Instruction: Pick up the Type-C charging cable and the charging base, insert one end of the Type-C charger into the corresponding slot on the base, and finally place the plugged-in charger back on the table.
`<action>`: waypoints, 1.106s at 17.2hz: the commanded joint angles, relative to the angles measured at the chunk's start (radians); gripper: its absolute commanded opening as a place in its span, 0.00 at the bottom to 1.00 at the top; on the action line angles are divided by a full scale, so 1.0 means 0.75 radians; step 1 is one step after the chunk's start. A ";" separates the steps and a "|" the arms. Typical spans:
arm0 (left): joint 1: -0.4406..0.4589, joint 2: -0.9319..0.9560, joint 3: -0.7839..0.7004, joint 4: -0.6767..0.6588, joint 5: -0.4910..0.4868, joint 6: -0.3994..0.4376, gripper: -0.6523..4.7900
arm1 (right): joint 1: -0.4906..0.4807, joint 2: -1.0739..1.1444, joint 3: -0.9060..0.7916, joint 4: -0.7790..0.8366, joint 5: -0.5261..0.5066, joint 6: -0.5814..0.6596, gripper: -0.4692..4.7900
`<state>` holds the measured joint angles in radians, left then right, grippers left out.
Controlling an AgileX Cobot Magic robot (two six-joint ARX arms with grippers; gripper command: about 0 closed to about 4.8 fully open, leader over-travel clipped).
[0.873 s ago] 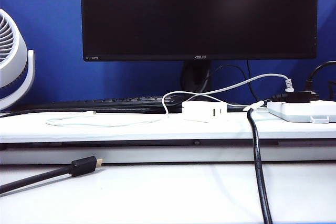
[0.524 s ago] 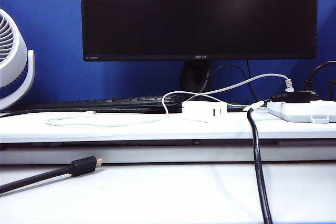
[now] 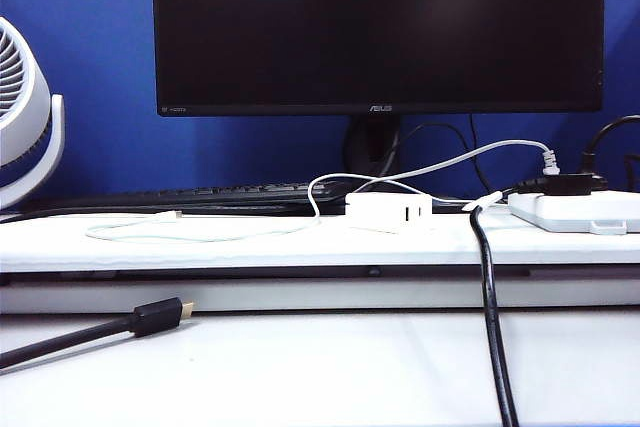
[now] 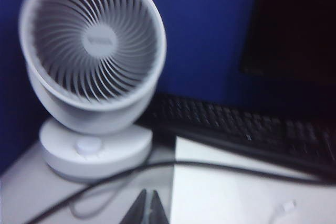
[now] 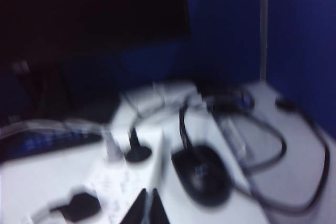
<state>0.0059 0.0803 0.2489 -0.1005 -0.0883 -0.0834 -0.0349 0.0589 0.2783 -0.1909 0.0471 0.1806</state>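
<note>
Exterior view: charging base (image 3: pixel 389 212) lies on the raised white worktop (image 3: pixel 250 245), near its middle, ports facing the camera; the charging cable (image 3: pixel 200 236) runs from behind the base in a thin white loop and trails along the worktop toward the left edge, its small plug (image 3: pixel 170 215) resting free just in front of the keyboard (image 3: pixel 200 197); cable and base are not joined at that end.

Surroundings: black monitor (image 3: pixel 378 29) stands directly behind the base; white fan (image 3: pixel 25 112) at the left edge of the worktop; power strip (image 3: pixel 578 210) at the right edge, with a black plug and a grey-white cable (image 3: pixel 470 157) entering it; a thick black cable (image 3: pixel 490 317) hangs over the front edge between base and power strip, just right of the base; a second black cable with gold-tipped plug (image 3: pixel 158 316) lies on the lower surface at front left.

Neither arm shows in the exterior view. Left wrist view: left gripper (image 4: pixel 147 209) closed, nothing held, above the worktop near the fan (image 4: pixel 92 66); keyboard (image 4: pixel 241 129) beyond; small white plug (image 4: pixel 286 206) visible nearby. Right wrist view, blurred: right gripper (image 5: pixel 147 206) closed, nothing held, over the power strip (image 5: pixel 121 177); dark mouse (image 5: pixel 202 174) and tangled black cables alongside.
</note>
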 commanded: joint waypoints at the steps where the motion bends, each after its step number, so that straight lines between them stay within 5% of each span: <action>1: -0.002 0.284 0.216 0.123 -0.026 -0.004 0.11 | 0.001 0.203 0.228 0.108 0.008 -0.002 0.08; 4: -0.002 0.657 0.486 0.134 0.039 0.020 0.11 | 0.002 0.481 0.466 0.180 -0.004 -0.002 0.08; 6: -0.002 0.972 0.734 0.099 0.277 0.107 0.11 | 0.002 0.713 0.686 0.183 -0.013 -0.003 0.08; 10: -0.002 1.523 1.282 -0.371 0.623 0.303 0.11 | 0.008 1.179 1.159 0.085 -0.184 -0.092 0.08; 14: -0.136 1.827 1.476 -0.664 0.693 0.535 0.12 | 0.209 1.508 1.459 -0.124 -0.243 -0.104 0.08; 17: -0.285 1.947 1.476 -0.682 0.595 0.607 0.46 | 0.367 1.590 1.473 -0.172 -0.246 -0.104 0.08; 19: -0.346 2.021 1.476 -0.710 0.521 0.660 0.55 | 0.444 1.623 1.472 -0.227 -0.295 -0.107 0.08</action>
<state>-0.2432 1.5780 1.3521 -0.6186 0.3279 0.3798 0.2836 1.2732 1.3781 -0.3489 -0.1444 0.1055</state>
